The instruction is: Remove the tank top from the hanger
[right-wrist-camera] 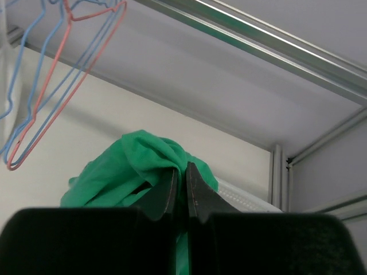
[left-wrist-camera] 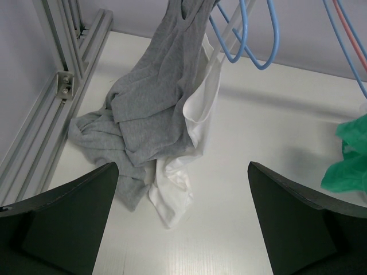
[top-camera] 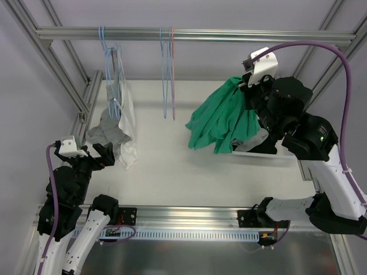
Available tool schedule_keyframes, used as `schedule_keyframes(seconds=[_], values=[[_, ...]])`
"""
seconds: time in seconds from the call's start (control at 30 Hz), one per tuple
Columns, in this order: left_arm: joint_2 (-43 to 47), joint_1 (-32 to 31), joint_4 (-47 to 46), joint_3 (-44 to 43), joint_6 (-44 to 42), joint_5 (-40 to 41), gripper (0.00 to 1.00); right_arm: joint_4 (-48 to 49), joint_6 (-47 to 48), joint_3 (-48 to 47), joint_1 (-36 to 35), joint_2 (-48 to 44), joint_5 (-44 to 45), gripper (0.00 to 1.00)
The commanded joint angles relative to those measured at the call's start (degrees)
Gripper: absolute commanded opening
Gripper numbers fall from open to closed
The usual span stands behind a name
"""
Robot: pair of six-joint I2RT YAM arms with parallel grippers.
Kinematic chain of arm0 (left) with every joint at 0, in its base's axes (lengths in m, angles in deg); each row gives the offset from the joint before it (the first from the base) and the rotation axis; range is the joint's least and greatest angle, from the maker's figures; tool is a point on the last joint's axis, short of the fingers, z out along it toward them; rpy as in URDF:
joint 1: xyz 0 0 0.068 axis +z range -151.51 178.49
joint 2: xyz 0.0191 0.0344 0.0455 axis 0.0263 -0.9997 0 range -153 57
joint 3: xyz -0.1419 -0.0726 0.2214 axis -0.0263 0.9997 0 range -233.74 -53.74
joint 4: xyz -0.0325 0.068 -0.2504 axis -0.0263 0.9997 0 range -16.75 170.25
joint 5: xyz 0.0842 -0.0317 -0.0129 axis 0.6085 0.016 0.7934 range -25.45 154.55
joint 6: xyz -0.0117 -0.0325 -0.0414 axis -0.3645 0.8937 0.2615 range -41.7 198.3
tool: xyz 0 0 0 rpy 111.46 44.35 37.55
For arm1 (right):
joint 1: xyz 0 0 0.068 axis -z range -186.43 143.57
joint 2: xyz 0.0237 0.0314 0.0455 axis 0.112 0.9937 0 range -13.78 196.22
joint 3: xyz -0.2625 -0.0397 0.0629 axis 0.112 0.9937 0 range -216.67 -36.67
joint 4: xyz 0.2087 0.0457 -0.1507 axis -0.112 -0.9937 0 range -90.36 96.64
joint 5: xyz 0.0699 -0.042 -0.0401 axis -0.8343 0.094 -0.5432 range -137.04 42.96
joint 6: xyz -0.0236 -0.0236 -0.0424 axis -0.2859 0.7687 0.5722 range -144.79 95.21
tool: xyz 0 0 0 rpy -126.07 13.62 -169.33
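A robotics lab cell: aluminium extrusion frame (top-camera: 195, 35) around a white table (top-camera: 172, 177).

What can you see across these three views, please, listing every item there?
rail: one, silver, across the back above the table
blue hangers: several, blue, on the rail in a left and a middle group
red hanger: one, red, on the rail beside the middle blue ones
grey top: one, grey, hanging at the left hangers, its lower part heaped on the table
white top: one, white, against the grey top
green top: one, green, lifted at the right
tray: one, white, under the green top
table: one, white
left fingers: two, black, open, empty
right fingers: two, black, shut on the green top
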Motion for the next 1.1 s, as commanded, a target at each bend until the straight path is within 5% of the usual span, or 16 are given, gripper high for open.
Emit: schedule_keyframes(seconds=[0.0,0.27,0.4,0.6,1.07], values=[[-0.18,0.47,-2.26,0.61,0.36,1.41,0.99,0.67,0.73,-4.75,3.89,-0.59,-1.29,0.00],[-0.36,0.47,-2.44,0.88,0.36,0.97,0.99,-2.85,4.06,-19.15,10.40,2.92,-1.04,0.00],[-0.36,0.47,-2.44,0.88,0.36,0.79,0.99,-4.51,4.17,-18.65,18.72,5.21,-1.28,0.00],[-0.19,0.47,-2.53,0.97,0.36,0.71,0.99,-5.22,-4.88,-8.30,32.80,4.51,-15.67,0.00],[0.34,0.47,-2.70,1.05,0.36,0.70,0.99,11.37,-10.86,22.27,45.21,0.03,-26.51,0.00]])
